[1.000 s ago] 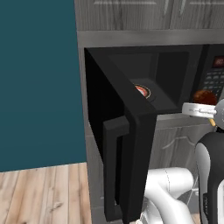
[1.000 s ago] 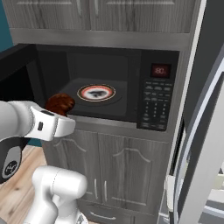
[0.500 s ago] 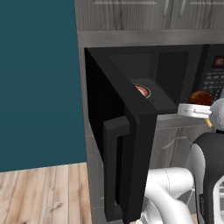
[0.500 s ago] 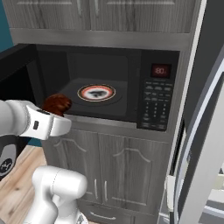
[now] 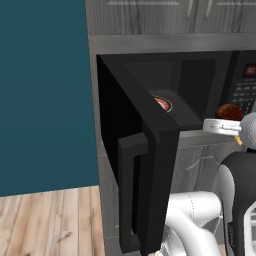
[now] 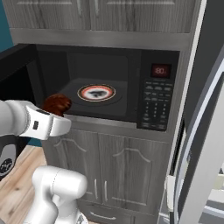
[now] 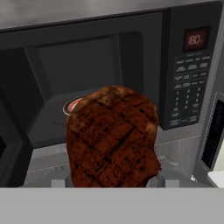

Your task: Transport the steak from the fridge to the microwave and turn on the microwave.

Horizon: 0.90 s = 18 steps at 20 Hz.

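1. Centrally, the microwave [image 6: 109, 87] sits built into grey wood-grain cabinets [image 6: 113, 170], its cavity exposed and its keypad [image 6: 155, 103] with red display [image 6: 160, 70] on the right side of the front.
2. Microwave door [image 5: 145, 165]: swung fully out to the left, edge-on in the left base view, so the approach lane into the cavity stays free on that side.
3. Fridge [image 6: 205, 131]: its light-grey door stands just to the right of the microwave column, well clear of the work.
4. Plate [image 6: 96, 92]: round, orange-white rim, lying flat on the cavity floor; judged to be the drop target.
5. Steak [image 7: 111, 138]: dark reddish-brown with grill marks, held in front of the cavity mouth, near the sill and not yet inside. Its flat face is turned toward the hand camera; the long axis runs roughly along the gripper's reach, toward the opening, though the far end is hard to read.
6. Gripper [image 6: 57, 114]: clamped on the steak, jaws spread wide by its bulk.
7. Step in hand, judged: carry the steak straight forward over the sill, keep it above the plate rim, centre it, then release low.
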### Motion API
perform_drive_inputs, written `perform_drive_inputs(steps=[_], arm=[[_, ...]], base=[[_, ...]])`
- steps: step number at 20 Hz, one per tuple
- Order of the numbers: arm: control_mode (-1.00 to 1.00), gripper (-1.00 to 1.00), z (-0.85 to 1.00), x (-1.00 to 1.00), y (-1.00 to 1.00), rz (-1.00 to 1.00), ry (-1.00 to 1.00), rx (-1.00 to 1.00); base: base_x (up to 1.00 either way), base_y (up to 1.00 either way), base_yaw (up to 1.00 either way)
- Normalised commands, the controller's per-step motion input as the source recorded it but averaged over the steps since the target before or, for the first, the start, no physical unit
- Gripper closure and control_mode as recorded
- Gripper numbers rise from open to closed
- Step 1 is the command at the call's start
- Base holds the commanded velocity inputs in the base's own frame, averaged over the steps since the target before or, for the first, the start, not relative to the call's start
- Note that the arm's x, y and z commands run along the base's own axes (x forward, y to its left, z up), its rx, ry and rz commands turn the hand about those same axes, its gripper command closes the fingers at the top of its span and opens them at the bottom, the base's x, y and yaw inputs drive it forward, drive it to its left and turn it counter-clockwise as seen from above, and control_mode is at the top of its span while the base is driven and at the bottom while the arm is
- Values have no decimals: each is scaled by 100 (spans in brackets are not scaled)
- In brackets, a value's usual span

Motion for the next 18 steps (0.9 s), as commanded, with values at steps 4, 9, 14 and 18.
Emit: perform_drive_inputs(steps=[4, 9, 14, 18], arm=[[-100, 100, -2, 21, 0, 0, 0, 0], [-100, 100, -2, 29, 0, 0, 0, 0], [-100, 100, -2, 18, 0, 0, 0, 0], [-100, 100, -4, 26, 0, 0, 0, 0]], base=[[0, 0, 0], [0, 0, 0], [0, 0, 0], [0, 0, 0]])
